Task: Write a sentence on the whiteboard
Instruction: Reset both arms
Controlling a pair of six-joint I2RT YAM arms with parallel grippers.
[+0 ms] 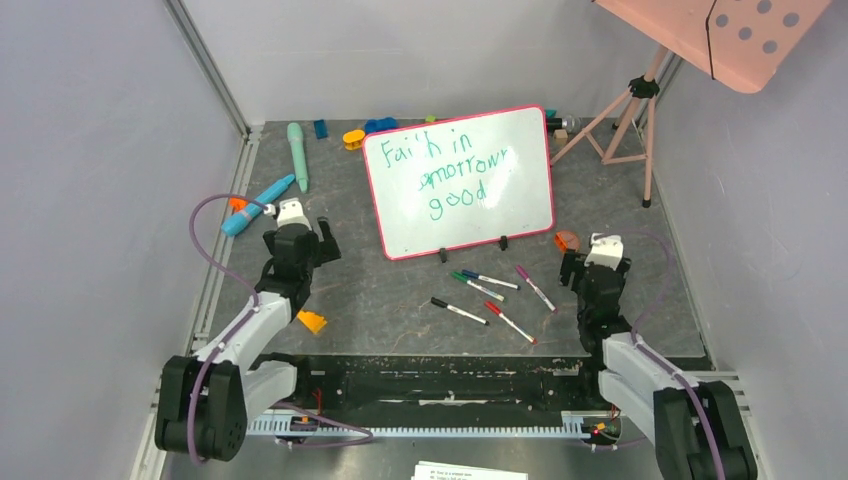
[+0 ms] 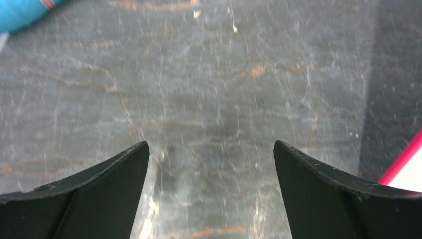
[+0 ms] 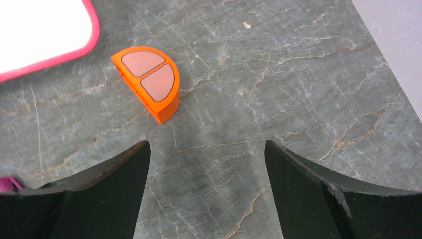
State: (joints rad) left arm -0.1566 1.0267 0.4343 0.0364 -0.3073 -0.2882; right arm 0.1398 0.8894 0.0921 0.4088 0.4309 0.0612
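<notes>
Green marker words, the sentence (image 1: pixel 455 165), run in three lines across the whiteboard (image 1: pixel 525 215): "Faith in", then what is probably "tomorrow" with its first letters smudged, then "good". The whiteboard, white with a pink-red rim, sits towards the far middle of the grey, veined table (image 1: pixel 400 290), its black clip feet on the near edge.

Just in front of it lie five markers: green-capped (image 1: pixel 478 286), blue-capped (image 1: pixel 490 279), purple (image 1: pixel 535 288), black (image 1: pixel 458 311) and red (image 1: pixel 510 322).

The left pincer (image 2: pixel 211 149) hangs over bare table to the left of the board, its jaws spread wide with nothing between them. A blue cylinder (image 1: pixel 257 205) lies beyond it and an orange wedge (image 1: pixel 313 321) beside its arm.

The right pincer (image 3: pixel 206 147) is off the board's near right corner, also spread wide and holding nothing. An orange half-round piece (image 3: pixel 149 82) rests on the table just ahead of its left finger, near the board's rim but apart from it.
</notes>
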